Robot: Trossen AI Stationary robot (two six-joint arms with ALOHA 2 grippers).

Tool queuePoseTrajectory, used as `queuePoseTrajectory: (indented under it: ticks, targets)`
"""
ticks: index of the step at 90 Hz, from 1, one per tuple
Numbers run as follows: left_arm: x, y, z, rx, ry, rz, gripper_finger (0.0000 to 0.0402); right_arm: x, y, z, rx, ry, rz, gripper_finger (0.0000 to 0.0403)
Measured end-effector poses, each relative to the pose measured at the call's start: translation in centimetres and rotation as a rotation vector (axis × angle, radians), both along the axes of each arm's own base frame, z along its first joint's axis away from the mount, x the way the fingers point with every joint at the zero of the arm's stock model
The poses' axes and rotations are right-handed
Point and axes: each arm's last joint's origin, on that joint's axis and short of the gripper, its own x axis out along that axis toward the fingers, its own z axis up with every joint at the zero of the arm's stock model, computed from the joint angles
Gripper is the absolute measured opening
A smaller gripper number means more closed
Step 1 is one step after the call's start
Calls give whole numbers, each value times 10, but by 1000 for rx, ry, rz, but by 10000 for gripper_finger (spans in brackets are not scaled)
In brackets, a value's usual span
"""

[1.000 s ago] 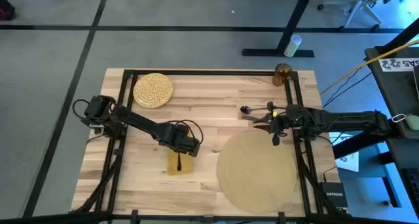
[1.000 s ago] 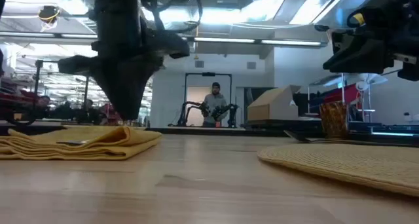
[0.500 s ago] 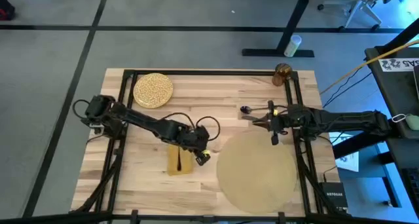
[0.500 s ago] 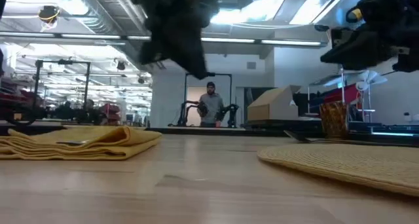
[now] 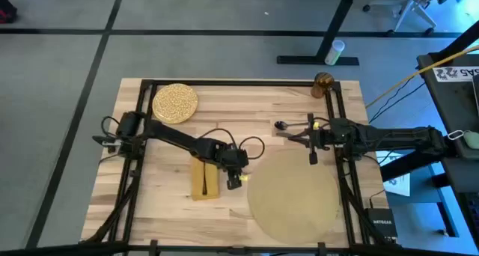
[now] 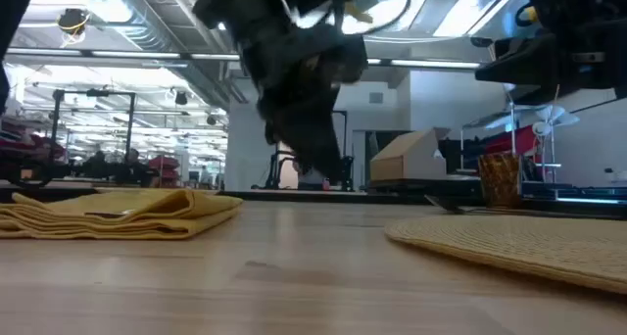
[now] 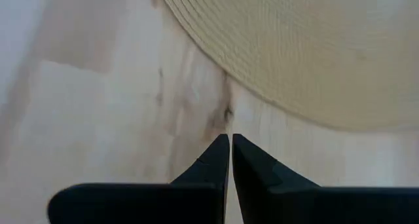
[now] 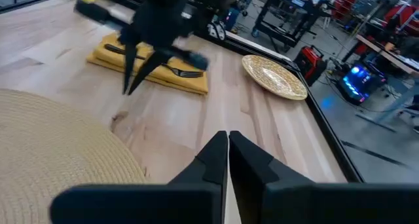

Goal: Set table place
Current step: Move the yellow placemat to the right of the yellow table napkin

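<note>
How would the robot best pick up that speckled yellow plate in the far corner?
Probably by its rim. The plate lies flat on the table, so there is no side wall to squeeze; the right wrist view shows its edge lifted slightly off the wood. One finger could slip under that edge from the open side facing the table's middle, since the black rail crowds the far side.

The high view looks straight down, taking in the whole surface and surrounding floor. The low view sits at surface height, facing level across it into the room. The left wrist view looks closely down at the placemat edge. The right wrist view faces across the surface, sharing napkin and plate with the high view.
</note>
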Motion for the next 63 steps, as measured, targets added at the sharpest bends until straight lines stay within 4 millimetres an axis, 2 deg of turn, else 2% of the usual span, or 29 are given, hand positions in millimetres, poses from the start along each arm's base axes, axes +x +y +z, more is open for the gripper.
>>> queuePoseTrajectory:
  ticks: [11,40,52,63]
  targets:
    - [1,-2,-17,11,54,-30,1,0,-1,0,-9,-3,-35,0]
    - [-9,0,-28,50,140,-79,1,1,-2,7,-21,-70,-76,0]
    - [-14,2,-30,107,189,-88,1,1,-3,7,-8,-74,-115,0]
    - [-15,3,-20,131,150,-115,1,1,-3,7,-5,-77,-119,0]
